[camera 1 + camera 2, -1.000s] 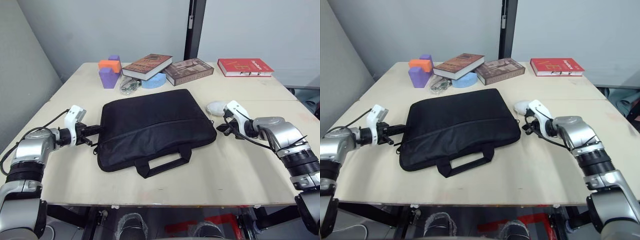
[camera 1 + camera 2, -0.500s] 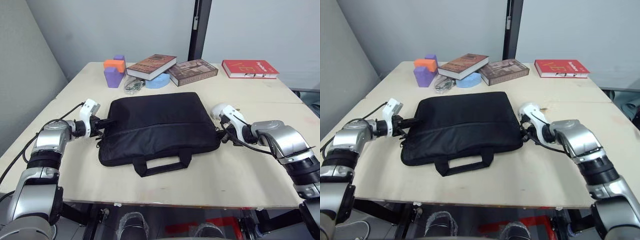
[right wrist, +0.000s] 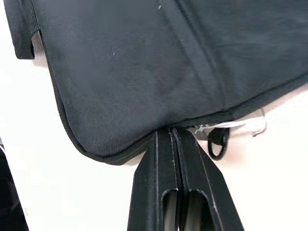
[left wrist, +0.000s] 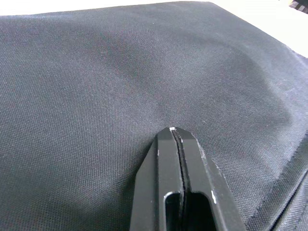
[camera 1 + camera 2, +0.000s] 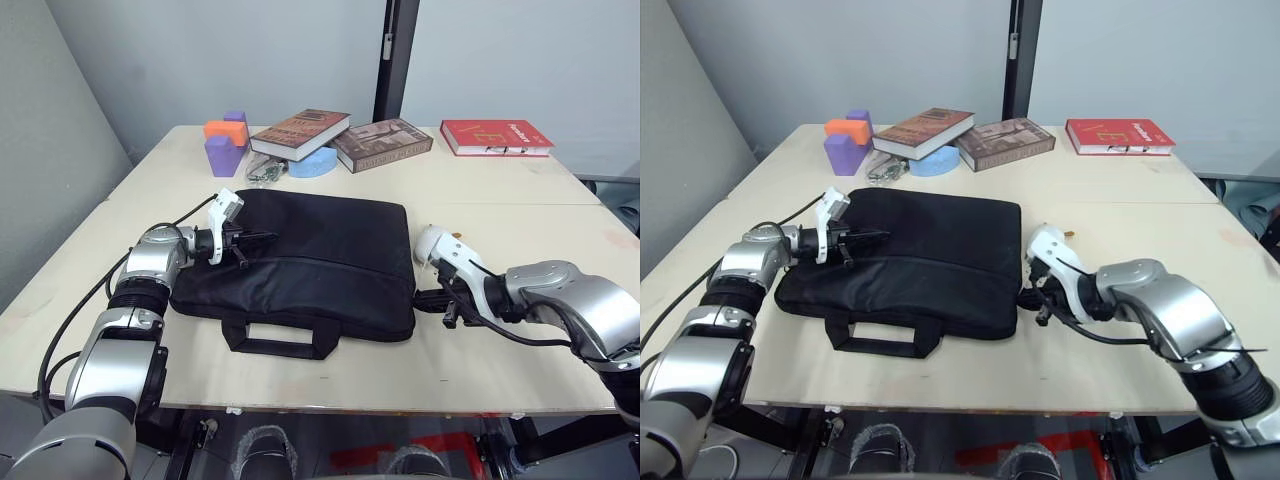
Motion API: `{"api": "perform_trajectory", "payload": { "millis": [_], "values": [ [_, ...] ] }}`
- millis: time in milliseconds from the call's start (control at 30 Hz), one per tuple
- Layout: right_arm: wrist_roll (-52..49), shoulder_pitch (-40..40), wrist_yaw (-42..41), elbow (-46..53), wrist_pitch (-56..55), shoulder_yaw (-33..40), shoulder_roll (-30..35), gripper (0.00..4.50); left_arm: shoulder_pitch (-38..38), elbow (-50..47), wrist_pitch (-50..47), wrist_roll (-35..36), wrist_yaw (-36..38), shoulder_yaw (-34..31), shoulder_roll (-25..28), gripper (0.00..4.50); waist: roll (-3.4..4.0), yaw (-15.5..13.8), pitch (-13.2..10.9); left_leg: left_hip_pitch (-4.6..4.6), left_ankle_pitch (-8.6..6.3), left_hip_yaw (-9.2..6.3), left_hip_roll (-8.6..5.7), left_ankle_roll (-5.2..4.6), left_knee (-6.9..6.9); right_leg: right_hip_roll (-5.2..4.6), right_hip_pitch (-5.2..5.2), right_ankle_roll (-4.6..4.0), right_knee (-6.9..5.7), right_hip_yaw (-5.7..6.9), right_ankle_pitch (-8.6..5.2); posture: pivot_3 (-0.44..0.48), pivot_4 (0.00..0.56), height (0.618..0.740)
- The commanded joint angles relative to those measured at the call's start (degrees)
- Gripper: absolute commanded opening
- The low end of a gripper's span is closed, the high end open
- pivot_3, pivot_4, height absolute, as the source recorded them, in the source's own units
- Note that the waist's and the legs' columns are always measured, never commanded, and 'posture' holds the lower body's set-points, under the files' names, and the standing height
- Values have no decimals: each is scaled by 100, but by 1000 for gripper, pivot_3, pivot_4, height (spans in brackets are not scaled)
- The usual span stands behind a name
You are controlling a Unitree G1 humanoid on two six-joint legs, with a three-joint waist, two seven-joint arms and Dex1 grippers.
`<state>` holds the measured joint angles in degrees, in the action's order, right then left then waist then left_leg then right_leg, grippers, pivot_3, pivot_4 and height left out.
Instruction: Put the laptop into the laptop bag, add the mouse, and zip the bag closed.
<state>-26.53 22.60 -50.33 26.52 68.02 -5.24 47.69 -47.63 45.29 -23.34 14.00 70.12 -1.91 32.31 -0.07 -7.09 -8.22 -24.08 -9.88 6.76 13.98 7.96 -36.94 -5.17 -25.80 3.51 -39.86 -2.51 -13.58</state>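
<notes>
In the head views, the black laptop bag point(image 5: 300, 262) lies flat on the table point(image 5: 520, 220) with its strap handles point(image 5: 275, 342) toward the robot. Against half a second ago it sits turned, its handle side swung toward the robot's left. The left gripper point(image 5: 268, 237) has come in from the bag's left edge and now lies over the bag's top panel. The right gripper point(image 5: 420, 299) has slid down to the bag's near right corner. A white rounded thing point(image 5: 431, 242), possibly the mouse, shows just behind the right wrist, partly hidden. At the far side of the table stand purple and orange blocks point(image 5: 224, 141), a stack of books point(image 5: 340, 137) and a red book point(image 5: 496, 136).

In the left wrist view, the left gripper's fingers point(image 4: 161, 178) are pressed together, tips resting on the bag's black fabric point(image 4: 96, 96), nothing between them.

In the right wrist view, the right gripper's fingers point(image 3: 159, 183) are closed flat against each other, tips touching the bag's rounded corner point(image 3: 120, 144), beside a small black ring point(image 3: 217, 143) and a metal zip pull point(image 3: 240, 126).
</notes>
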Motion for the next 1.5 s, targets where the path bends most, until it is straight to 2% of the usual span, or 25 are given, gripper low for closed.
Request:
{"api": "perform_trajectory", "payload": {
  "millis": [33,167,300,600,833,1000,1167,1500],
  "values": [
    [-3,-22,46,-69,-181,231,223,25,-46,44,-332,188,226,-181,222,0,0,11,0,0,0,0,0,0,0,0,0,0,1,0,0,0,150,707],
    [44,95,37,-340,-391,171,354,25,-217,-136,-809,580,447,-562,589,0,0,32,-2,-3,-2,0,5,5,3,4,-5,0,1,3,0,0,150,707],
    [188,369,139,-752,-584,-22,296,25,-408,206,-753,516,100,-792,957,0,-1,39,-4,-5,-3,-2,6,6,4,5,-6,0,4,5,0,0,150,707],
    [827,1043,730,-1902,-825,-619,-446,25,-349,1023,-206,155,-1061,-1053,1530,0,-1,97,-5,-11,0,-10,6,18,7,5,-5,1,13,19,0,0,150,707],
    [950,1191,633,-2048,-919,-790,-589,25,-129,1221,-130,-69,-1439,-916,1417,0,-2,81,-5,-12,-1,-16,6,22,13,4,-2,1,20,26,0,0,150,707],
    [1035,1249,589,-2133,-994,-867,-586,25,30,1124,-300,-182,-1353,-772,1234,0,-2,81,-5,-12,0,-17,6,23,12,4,0,1,20,28,1,0,150,707],
    [1091,1256,531,-2174,-1026,-853,-560,25,338,570,-738,-118,-935,-499,1029,0,-2,75,-5,-13,0,-17,6,23,13,4,0,1,20,28,1,0,150,707],
    [963,1001,233,-1826,-858,-830,-282,25,791,-875,-1583,230,-627,-350,587,0,-2,-43,-5,-12,0,-17,4,22,12,1,2,1,20,28,0,0,150,707]
  ]
}}
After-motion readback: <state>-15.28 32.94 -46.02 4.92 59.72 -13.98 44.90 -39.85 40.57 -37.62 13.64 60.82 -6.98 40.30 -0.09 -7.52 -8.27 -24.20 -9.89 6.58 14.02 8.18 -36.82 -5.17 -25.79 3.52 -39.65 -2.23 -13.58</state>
